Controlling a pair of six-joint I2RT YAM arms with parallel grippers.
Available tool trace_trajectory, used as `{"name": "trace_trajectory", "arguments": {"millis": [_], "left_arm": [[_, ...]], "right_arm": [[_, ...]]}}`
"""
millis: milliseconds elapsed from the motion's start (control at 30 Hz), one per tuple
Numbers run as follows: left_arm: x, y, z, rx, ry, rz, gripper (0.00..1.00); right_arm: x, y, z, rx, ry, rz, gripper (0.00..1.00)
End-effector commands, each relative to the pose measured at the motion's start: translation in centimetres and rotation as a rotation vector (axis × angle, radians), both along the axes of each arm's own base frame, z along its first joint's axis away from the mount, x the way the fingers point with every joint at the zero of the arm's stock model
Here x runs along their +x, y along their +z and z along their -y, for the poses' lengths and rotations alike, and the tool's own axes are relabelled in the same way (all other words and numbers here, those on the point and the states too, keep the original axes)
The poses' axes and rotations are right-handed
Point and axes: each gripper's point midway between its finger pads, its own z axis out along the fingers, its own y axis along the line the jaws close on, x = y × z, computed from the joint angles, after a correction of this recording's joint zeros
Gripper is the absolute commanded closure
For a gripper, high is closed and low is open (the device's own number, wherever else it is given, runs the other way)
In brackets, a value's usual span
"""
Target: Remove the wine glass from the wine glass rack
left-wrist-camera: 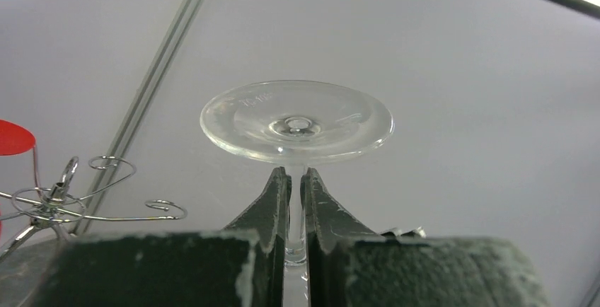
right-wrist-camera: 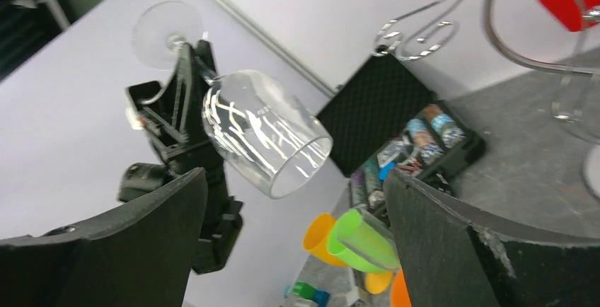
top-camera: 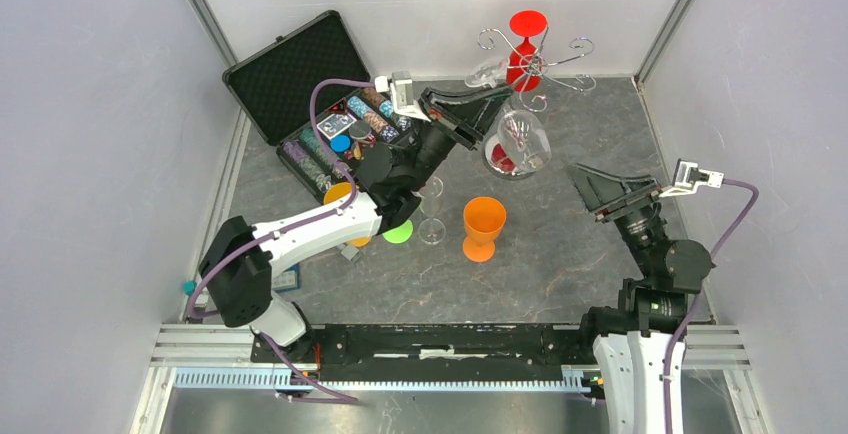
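The left gripper (left-wrist-camera: 296, 183) is pinching the stem of the clear wine glass (right-wrist-camera: 262, 130), its jaws nearly together. It is holding the glass tilted in the air, foot uppermost, apart from the curled arms of the wine glass rack (left-wrist-camera: 55, 201). The rack is standing by the far edge of the table (top-camera: 560, 264), and one red glass (top-camera: 527, 24) is hanging on it. The right gripper (top-camera: 588, 192) is gaping wide above the table's right side, gripping nothing. An open black case (top-camera: 290, 74) is lying at the far left corner, holding rows of poker chips (top-camera: 365, 114). Two orange cups (top-camera: 483, 224), one green cup (top-camera: 398, 232) and a second clear glass (top-camera: 432, 216) are sitting near the middle.
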Motion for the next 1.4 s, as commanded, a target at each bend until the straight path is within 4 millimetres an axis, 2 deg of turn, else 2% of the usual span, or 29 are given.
{"name": "trace_trajectory", "arguments": {"millis": [0,133,333,567,800,933,1000,1100,1200,1367], "left_arm": [[-1.0,5.9,-3.1,-0.251,-0.055,-0.043,0.98],[-1.1,6.3,-2.9,-0.294,-0.101,-0.068,0.98],[-1.3,6.7,-2.3,-0.35,-0.163,-0.07,0.98],[-2.2,7.1,-1.9,-0.393,-0.199,0.005,0.98],[-3.0,7.4,-1.4,-0.404,-0.218,0.049,0.98],[-3.2,7.6,-1.7,-0.412,-0.206,0.073,0.98],[-3.3,7.6,-1.6,-0.408,-0.209,0.075,0.98],[-3.0,7.3,-1.8,-0.437,-0.213,0.057,0.98],[-3.1,7.6,-3.1,-0.516,-0.205,0.064,0.98],[-4.0,8.2,-3.1,-0.499,-0.218,0.114,0.98]], "right_arm": [[-3.6,5.2,-1.5,0.059,0.127,0.215,0.02],[-4.5,6.6,-1.9,0.087,0.184,0.246,0.03],[-4.4,7.2,-2.2,0.129,0.237,0.224,0.08],[-5.4,9.2,-2.5,0.129,0.281,0.291,0.28],[-4.2,8.8,-2.6,0.127,0.287,0.251,0.34],[-3.4,8.9,-2.3,0.115,0.264,0.251,0.34],[-3.3,9.1,-2.3,0.119,0.262,0.266,0.38],[-4.4,10.4,-2.1,0.145,0.271,0.361,0.48],[-5.2,11.4,-1.7,0.168,0.259,0.418,0.49],[-4.9,11.7,-2.0,0.169,0.287,0.406,0.51]]}}
